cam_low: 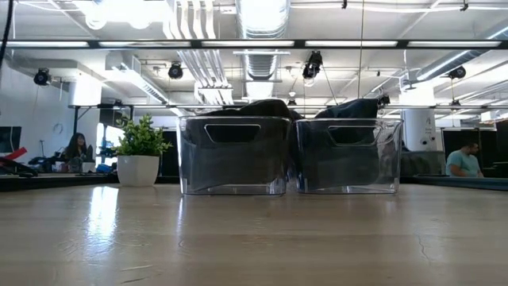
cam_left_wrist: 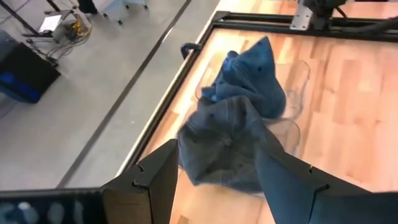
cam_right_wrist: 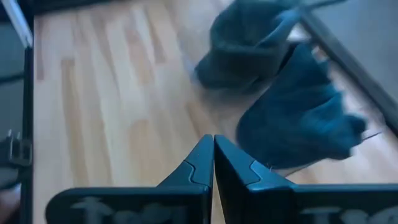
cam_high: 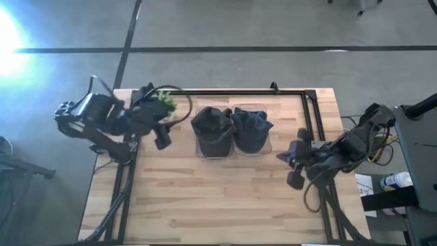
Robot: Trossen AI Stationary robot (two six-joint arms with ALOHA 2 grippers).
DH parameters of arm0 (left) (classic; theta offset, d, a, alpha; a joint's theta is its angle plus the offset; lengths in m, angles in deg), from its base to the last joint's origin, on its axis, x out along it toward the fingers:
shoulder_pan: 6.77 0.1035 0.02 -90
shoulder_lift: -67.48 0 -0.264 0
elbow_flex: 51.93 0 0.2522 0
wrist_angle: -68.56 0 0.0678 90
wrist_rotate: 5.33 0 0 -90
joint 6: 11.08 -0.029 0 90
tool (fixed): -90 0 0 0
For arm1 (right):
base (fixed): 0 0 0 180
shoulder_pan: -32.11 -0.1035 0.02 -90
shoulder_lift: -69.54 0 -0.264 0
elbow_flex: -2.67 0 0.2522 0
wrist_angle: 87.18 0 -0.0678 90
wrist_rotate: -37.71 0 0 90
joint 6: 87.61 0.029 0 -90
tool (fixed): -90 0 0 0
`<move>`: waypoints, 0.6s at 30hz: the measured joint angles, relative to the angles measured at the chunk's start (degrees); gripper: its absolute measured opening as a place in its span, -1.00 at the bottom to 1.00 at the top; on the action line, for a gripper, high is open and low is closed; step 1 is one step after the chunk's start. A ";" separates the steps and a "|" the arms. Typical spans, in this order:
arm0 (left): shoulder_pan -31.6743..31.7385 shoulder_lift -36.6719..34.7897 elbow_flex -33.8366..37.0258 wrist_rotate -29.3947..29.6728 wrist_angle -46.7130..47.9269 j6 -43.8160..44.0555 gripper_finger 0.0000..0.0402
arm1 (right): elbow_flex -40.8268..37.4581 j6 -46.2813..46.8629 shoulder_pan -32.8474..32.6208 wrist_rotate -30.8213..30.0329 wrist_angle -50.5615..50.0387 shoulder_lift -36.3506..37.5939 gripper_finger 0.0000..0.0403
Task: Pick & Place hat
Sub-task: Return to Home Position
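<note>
Two dark blue hats sit crumpled in two clear bins side by side at the table's far middle. The left hat (cam_high: pixel 213 124) (cam_left_wrist: pixel 227 143) (cam_right_wrist: pixel 249 43) fills the left bin (cam_low: pixel 232 155). The right hat (cam_high: pixel 252 126) (cam_left_wrist: pixel 255 74) (cam_right_wrist: pixel 298 118) fills the right bin (cam_low: pixel 348 155). Both rise above the bin rims. My left gripper (cam_high: pixel 162 139) (cam_left_wrist: pixel 217 180) is open, raised just left of the left bin and pointing at it. My right gripper (cam_high: pixel 290 164) (cam_right_wrist: pixel 213 155) is shut, raised to the right of the right bin. Neither gripper shows in the low view.
A small green plant (cam_high: pixel 165 102) in a white pot (cam_low: pixel 138 169) stands at the far left, close behind my left arm. A black frame rail (cam_high: pixel 311 113) runs along the table's far and right sides. Bare wood (cam_high: pixel 218 198) lies in front of the bins.
</note>
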 joint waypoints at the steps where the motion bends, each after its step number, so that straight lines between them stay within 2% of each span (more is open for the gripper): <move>1: -0.75 -1.32 1.86 0.31 -0.38 0.71 0.02 | -0.01 -0.28 -0.14 -1.34 0.06 0.98 -0.96; 5: -3.30 -6.65 10.28 2.43 -1.45 4.18 0.02 | -0.01 -4.01 -1.45 -5.88 0.42 4.05 -0.96; 9: -5.46 -12.20 20.65 9.19 -1.68 9.04 0.02 | -0.01 -6.22 -2.60 -7.29 -2.02 6.18 -0.96; 11: -6.22 -15.04 26.13 13.27 -1.88 13.43 0.02 | -0.01 -6.15 -2.60 -5.78 -6.42 7.06 -0.96; 15: -8.61 -21.24 37.89 18.88 -2.86 20.94 0.02 | -0.24 -1.34 -2.65 2.38 -11.88 7.84 -0.96; 18: -10.24 -26.27 47.43 26.07 -4.54 29.70 0.02 | -0.86 -3.90 -3.87 -0.83 -11.09 8.35 -0.96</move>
